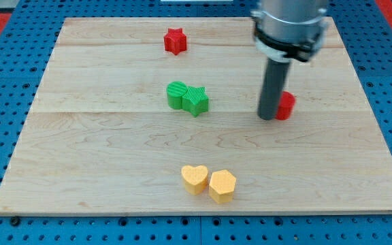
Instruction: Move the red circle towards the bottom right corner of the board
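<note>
The red circle [287, 105] lies right of the board's middle, partly hidden behind my rod. My tip [269, 117] rests on the board touching the red circle's left side. A red star [175, 41] lies near the view's top, left of centre. A green circle [177, 94] and a green star [197, 101] touch each other in the middle of the board, left of my tip.
A yellow heart [194, 179] and a yellow hexagon [222, 186] sit side by side near the view's bottom edge. The wooden board [80, 156] lies on a blue perforated table. The arm's grey housing [290, 24] hangs over the top right.
</note>
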Controlling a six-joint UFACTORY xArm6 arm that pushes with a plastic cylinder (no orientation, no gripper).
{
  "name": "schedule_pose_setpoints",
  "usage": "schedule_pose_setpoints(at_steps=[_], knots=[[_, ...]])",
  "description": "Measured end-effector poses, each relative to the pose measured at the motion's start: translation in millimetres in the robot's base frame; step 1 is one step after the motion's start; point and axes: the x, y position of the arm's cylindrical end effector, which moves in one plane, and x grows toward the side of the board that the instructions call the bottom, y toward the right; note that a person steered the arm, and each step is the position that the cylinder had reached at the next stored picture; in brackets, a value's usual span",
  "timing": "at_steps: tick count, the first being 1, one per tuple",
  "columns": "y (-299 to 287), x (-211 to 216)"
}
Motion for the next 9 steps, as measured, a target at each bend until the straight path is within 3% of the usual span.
schedule_pose_setpoints(at_steps=[2, 3, 4, 5, 7, 8, 9], knots=[[-33, -74], [-10, -97], [0, -88], [32, -53], [40, -71], [41, -3], [40, 29]])
